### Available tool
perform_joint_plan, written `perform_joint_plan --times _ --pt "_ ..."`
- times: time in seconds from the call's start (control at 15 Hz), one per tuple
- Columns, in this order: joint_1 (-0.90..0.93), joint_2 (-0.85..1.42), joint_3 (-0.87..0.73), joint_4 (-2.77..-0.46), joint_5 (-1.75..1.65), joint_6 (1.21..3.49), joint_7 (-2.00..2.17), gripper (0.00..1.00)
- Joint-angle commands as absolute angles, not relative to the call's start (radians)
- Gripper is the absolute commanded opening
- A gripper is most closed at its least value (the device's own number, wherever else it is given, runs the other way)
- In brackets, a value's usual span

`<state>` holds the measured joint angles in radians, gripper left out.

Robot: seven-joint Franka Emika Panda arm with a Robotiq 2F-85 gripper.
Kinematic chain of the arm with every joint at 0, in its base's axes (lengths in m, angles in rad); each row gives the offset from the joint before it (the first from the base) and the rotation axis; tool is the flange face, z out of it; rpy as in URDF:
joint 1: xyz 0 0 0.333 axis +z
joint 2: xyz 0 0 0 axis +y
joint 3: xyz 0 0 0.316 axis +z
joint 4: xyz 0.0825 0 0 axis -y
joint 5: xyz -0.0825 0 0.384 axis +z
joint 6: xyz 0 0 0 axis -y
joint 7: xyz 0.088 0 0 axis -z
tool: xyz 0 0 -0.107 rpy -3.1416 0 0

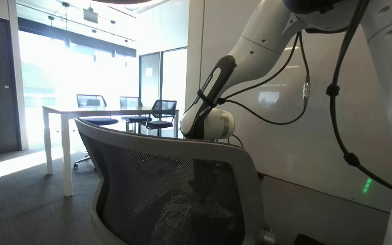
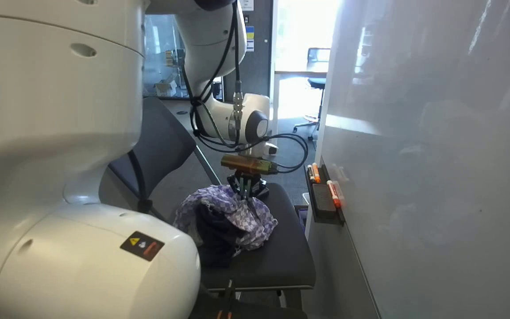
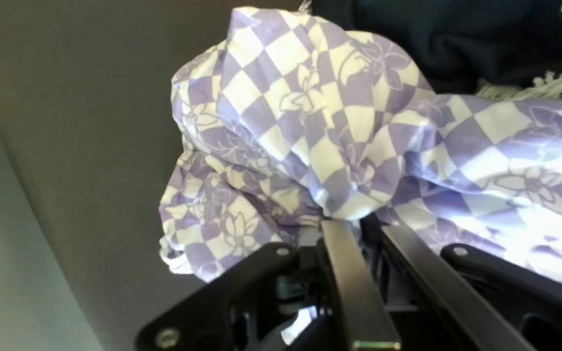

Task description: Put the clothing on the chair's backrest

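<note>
The clothing (image 2: 241, 217) is a crumpled purple-and-white checked cloth with flower outlines. It lies in a heap with a dark navy part (image 2: 217, 235) on the chair seat (image 2: 286, 257). The chair's backrest (image 2: 164, 146) is dark; its mesh back with a grey frame (image 1: 168, 144) fills the front of an exterior view, and the cloth shows dimly through it. My gripper (image 2: 246, 195) points down into the cloth. In the wrist view the two fingertips (image 3: 364, 226) are close together, with bunched checked cloth (image 3: 354, 195) pinched at them. A fold partly hides the tips.
A whiteboard (image 2: 427, 155) stands beside the seat, with a ledge holding markers (image 2: 334, 193) and an eraser (image 2: 323, 197). Cables loop from the wrist (image 2: 297, 150). A white table (image 1: 114, 110) and several chairs stand farther back.
</note>
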<state>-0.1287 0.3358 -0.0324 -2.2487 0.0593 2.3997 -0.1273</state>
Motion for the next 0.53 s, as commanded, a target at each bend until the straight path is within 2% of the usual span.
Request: perform_joint_plan --times 0.0,0.2,0.4,0.47 --pt "-0.066 0.179 -0.066 -2.290 -0.036 2.338 0.004 0.14" --pt "-0.053 0.127 -0.063 -2.243 -0.088 2.225 0.046 0.15" --pt "-0.065 0.147 -0.062 -2.166 -0.085 2.083 0.043 0.12" --pt "-0.072 0.160 -0.062 -2.147 -0.065 2.042 0.008 0.39"
